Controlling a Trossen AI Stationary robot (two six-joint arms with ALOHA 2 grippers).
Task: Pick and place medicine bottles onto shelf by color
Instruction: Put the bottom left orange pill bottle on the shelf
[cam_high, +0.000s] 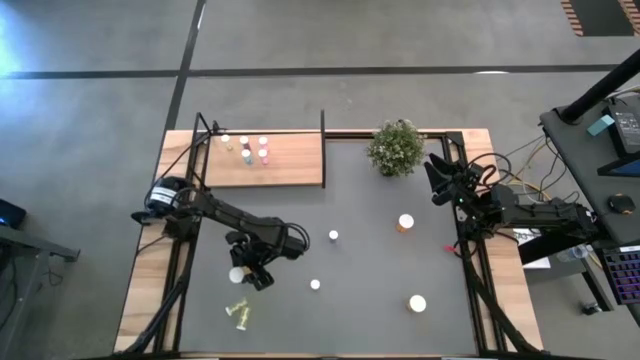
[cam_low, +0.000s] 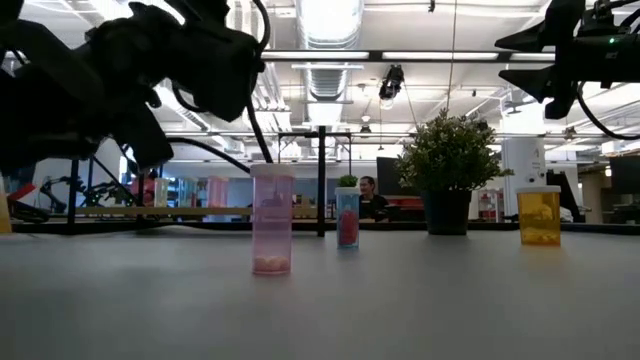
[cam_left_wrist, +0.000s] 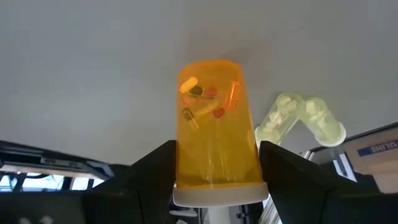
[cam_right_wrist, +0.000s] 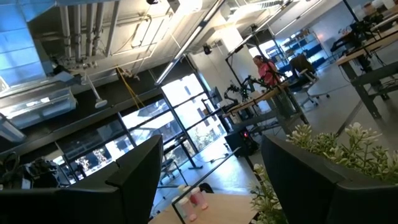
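Orange bottle (cam_left_wrist: 214, 134), pills inside, clamped by left gripper (cam_left_wrist: 214, 168); wrist view reveals it best. Right gripper (cam_right_wrist: 211, 180) gapes empty.

Low view only. A dark arm assembly (cam_low: 130, 70) fills the upper left, raised off the tabletop (cam_low: 320, 310); its fingers are not distinguishable. Below and just right of it stands a pink bottle (cam_low: 272, 220), upright. Further right, and farther back, a bluish bottle (cam_low: 347, 217) with pink contents, upright. Beyond that, a potted plant (cam_low: 449, 165). Right of the plant, an orange bottle (cam_low: 540, 215), upright. A second dark arm (cam_low: 580, 45) hangs above it. The shelf board (cam_low: 180, 211) runs behind the first arm.
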